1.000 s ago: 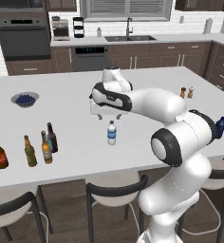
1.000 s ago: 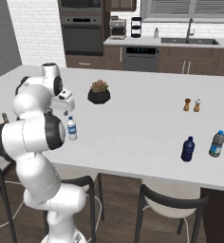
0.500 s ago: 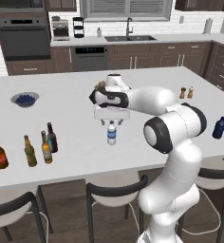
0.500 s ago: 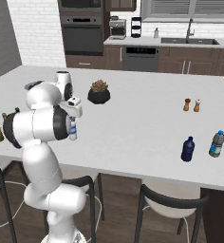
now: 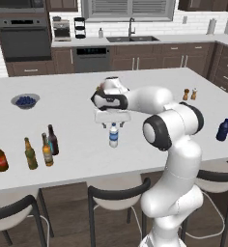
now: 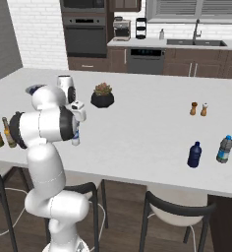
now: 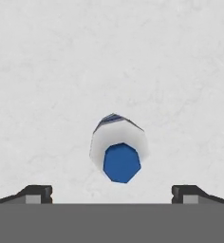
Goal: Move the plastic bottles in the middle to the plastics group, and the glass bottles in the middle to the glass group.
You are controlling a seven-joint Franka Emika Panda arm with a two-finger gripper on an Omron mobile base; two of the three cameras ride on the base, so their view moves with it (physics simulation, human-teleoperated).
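White tabletop (image 5: 67, 91), left base view: our tool (image 5: 113, 124) has descended over the water bottle (image 5: 114, 135) since a second ago. Right base view: plastics group (image 6: 195, 154) well apart. Hand view: jaws wide, blue cap (image 7: 122, 163) between them; grasp comes next, we judge.

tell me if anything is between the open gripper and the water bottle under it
Nothing visible. The gripper hangs open directly above the water bottle, and in the hand view its blue cap sits between the fingertips over bare counter.
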